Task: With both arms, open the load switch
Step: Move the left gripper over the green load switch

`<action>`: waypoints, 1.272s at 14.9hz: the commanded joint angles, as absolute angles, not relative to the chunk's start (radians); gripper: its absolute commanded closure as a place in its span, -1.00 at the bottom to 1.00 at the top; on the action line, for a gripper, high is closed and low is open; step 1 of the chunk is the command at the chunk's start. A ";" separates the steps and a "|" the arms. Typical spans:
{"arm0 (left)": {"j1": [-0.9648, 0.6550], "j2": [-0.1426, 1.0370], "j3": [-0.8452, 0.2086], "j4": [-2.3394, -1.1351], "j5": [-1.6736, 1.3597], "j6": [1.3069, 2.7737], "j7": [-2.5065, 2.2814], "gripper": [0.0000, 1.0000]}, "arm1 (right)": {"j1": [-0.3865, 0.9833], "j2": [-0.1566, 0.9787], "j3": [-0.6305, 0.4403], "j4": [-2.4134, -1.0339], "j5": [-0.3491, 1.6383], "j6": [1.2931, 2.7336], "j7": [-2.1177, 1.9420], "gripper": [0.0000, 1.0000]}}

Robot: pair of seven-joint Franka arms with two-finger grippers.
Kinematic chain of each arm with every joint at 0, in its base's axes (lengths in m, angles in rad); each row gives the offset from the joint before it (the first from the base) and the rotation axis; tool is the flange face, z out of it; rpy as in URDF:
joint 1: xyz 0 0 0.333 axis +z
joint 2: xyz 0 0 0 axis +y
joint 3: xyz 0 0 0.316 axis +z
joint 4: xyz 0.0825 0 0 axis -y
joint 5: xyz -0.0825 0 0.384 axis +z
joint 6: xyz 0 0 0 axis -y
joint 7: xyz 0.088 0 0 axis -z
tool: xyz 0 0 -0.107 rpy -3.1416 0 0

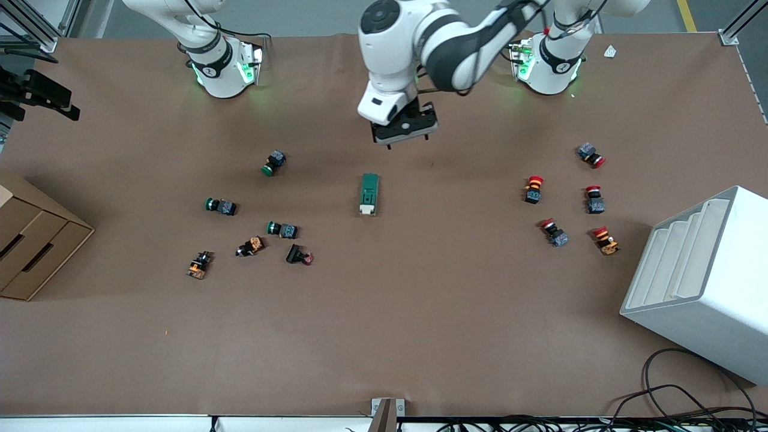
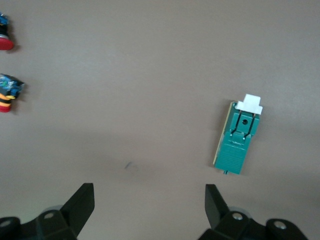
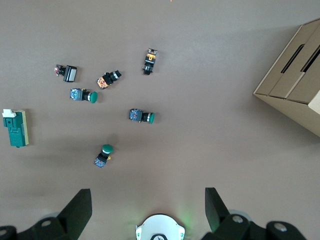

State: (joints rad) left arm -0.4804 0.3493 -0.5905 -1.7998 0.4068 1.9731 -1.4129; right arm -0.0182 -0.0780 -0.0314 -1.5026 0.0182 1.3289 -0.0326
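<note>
The load switch [image 1: 369, 194] lies flat at the middle of the table, a dark-green block whose white lever end points toward the front camera. It also shows in the left wrist view as the load switch [image 2: 240, 140] and at the edge of the right wrist view as the load switch [image 3: 15, 128]. My left gripper [image 1: 408, 139] hangs open over bare table just off the switch's dark end, and the left gripper [image 2: 149, 205] has nothing between its fingers. High over its own base, my right gripper [image 3: 148, 207] is open and empty; the front view shows it at its left edge.
Green-capped push buttons [image 1: 275, 162] and several other small buttons lie toward the right arm's end, by a cardboard drawer box [image 1: 30, 240]. Red-capped buttons [image 1: 533, 189] lie toward the left arm's end, beside a white slotted rack [image 1: 708, 282]. Cables [image 1: 672, 396] trail at the front edge.
</note>
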 commanded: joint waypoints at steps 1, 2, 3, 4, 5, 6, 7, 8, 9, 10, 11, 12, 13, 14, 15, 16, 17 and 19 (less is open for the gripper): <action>-0.546 0.428 -0.591 -1.786 0.527 2.011 -1.549 -0.94 | -0.015 -0.097 -0.029 -1.506 0.018 1.333 -0.029 -1.00; -0.563 0.449 -0.591 -1.787 0.575 2.013 -1.586 -0.94 | -0.015 -0.097 -0.029 -1.506 0.018 1.335 -0.029 -1.00; -0.590 0.472 -0.591 -1.787 0.615 2.016 -1.610 -0.94 | -0.017 -0.095 -0.029 -1.505 0.020 1.336 -0.029 -1.00; -0.618 0.492 -0.591 -1.787 0.679 2.016 -1.633 -0.94 | -0.017 -0.095 -0.029 -1.505 0.021 1.338 -0.029 -1.00; -0.641 0.512 -0.591 -1.789 0.734 2.016 -1.675 -0.94 | -0.017 -0.095 -0.029 -1.503 0.021 1.339 -0.029 -1.00; -0.658 0.529 -0.591 -1.792 0.788 2.016 -1.734 -0.94 | -0.015 -0.094 -0.029 -1.497 0.020 1.339 -0.029 -1.00; -0.676 0.549 -0.591 -1.795 0.843 2.016 -1.791 -0.94 | -0.017 -0.091 -0.029 -1.496 0.020 1.338 -0.029 -1.00; -0.689 0.570 -0.591 -1.798 0.895 2.016 -1.837 -0.94 | -0.018 -0.087 -0.029 -1.496 0.021 1.338 -0.029 -1.00; -0.707 0.598 -0.591 -1.801 0.954 2.016 -1.897 -0.94 | -0.018 -0.087 -0.029 -1.496 0.021 1.338 -0.029 -1.00; -0.724 0.621 -0.589 -1.801 1.016 2.014 -1.967 -0.94 | -0.018 -0.087 -0.029 -1.496 0.021 1.338 -0.028 -1.00; -0.733 0.649 -0.589 -1.801 1.079 2.011 -2.050 -0.94 | -0.017 -0.087 -0.029 -1.496 0.023 1.338 -0.028 -1.00; -0.741 0.669 -0.589 -1.801 1.125 2.010 -2.113 -0.94 | -0.017 -0.087 -0.028 -1.496 0.023 1.339 -0.028 -1.00; -0.750 0.686 -0.589 -1.801 1.158 2.010 -2.141 -0.94 | -0.015 -0.087 -0.029 -1.493 0.021 1.339 -0.028 -1.00; -0.761 0.698 -0.589 -1.802 1.182 2.008 -2.155 -0.94 | -0.017 -0.086 -0.029 -1.486 0.021 1.338 -0.032 -1.00; -0.775 0.706 -0.584 -1.802 1.213 2.006 -2.170 -0.94 | -0.020 -0.078 -0.029 -1.485 0.021 1.338 -0.032 -1.00; -0.781 0.718 -0.584 -1.805 1.256 2.005 -2.189 -0.91 | -0.023 -0.068 -0.029 -1.485 0.020 1.336 -0.029 -1.00; -0.781 0.721 -0.584 -1.816 1.299 2.005 -2.215 -0.91 | -0.026 -0.054 -0.029 -1.485 0.020 1.338 -0.029 -1.00; -0.798 0.726 -0.583 -1.845 1.362 2.003 -2.269 -0.91 | -0.029 -0.034 -0.031 -1.485 0.018 1.345 -0.034 -1.00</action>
State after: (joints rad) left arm -0.7790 0.7309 -0.5885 -1.8191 1.3008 2.0122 -2.2179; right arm -0.0186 -0.0587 -0.0324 -1.4900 0.0189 1.3366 -0.0322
